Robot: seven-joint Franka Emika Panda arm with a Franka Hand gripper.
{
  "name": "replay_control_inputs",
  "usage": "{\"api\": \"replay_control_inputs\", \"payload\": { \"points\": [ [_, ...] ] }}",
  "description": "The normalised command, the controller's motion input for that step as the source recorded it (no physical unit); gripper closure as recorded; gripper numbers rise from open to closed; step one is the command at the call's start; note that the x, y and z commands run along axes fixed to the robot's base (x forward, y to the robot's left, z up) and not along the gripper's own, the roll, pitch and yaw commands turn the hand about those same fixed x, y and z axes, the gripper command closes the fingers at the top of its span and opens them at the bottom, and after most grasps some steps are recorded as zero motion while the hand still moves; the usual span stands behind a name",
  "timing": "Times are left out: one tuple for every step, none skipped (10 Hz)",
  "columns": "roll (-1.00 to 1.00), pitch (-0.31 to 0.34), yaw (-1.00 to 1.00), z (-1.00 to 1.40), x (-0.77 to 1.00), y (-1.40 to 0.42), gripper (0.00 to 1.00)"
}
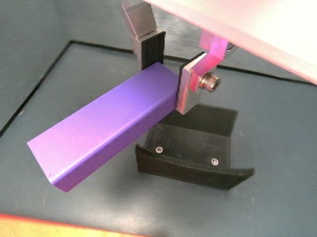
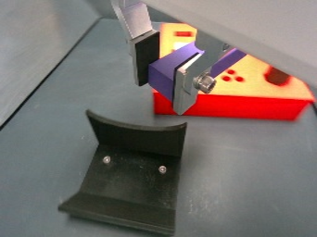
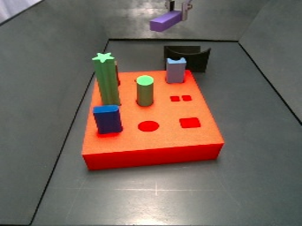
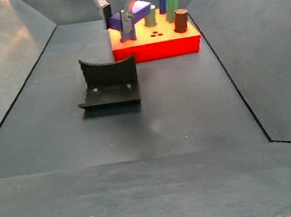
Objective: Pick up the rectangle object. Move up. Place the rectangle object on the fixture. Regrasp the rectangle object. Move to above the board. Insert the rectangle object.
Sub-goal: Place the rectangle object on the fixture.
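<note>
The rectangle object [image 1: 99, 130], a long purple bar, is held near one end and hangs level in the air. My gripper [image 1: 173, 69] is shut on it, a dark pad against one side and a silver finger plate [image 1: 196, 79] against the other. In a wrist view the bar's end [image 2: 168, 72] shows between the fingers of the gripper [image 2: 166, 74]. The black fixture [image 1: 188, 153] [image 2: 130, 176] lies on the floor right below. In a side view the gripper [image 3: 179, 8] holds the bar [image 3: 164, 22] high above the fixture [image 3: 189, 57], behind the red-orange board [image 3: 154, 132].
On the board stand a green star post [image 3: 105, 79], a green cylinder [image 3: 144, 90], a blue block [image 3: 108, 118] and a lavender peg [image 3: 176, 69]. Sloping grey walls enclose the floor on all sides. In a side view the fixture [image 4: 109, 83] lies in front of the board [image 4: 167, 45].
</note>
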Motion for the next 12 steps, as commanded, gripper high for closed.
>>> {"api": "replay_control_inputs", "payload": {
  "points": [
    [0.15,0.218,1.0,0.01,0.05,-0.02,1.0],
    [-0.82,0.111,1.0,0.49,0.53,0.68,1.0],
    [-0.94,0.133,1.0,0.47,0.5,0.65,1.0],
    [-1.0,0.2,0.92,0.24,0.34,0.45,1.0],
    [-1.0,0.233,0.87,0.13,0.28,0.33,1.0],
    [-1.0,0.319,0.75,0.05,0.18,0.14,1.0],
    [-1.0,0.405,0.67,0.04,0.11,0.11,1.0],
    [-0.87,0.443,0.51,0.03,0.09,0.08,1.0],
    [-0.67,0.451,0.31,0.0,0.1,0.06,1.0],
    [-0.42,0.437,0.11,0.0,0.1,0.05,1.0],
    [-0.28,0.4,0.0,0.0,0.1,0.04,1.0],
    [-0.17,0.314,-0.09,0.0,0.09,0.03,1.0]
  ]
}}
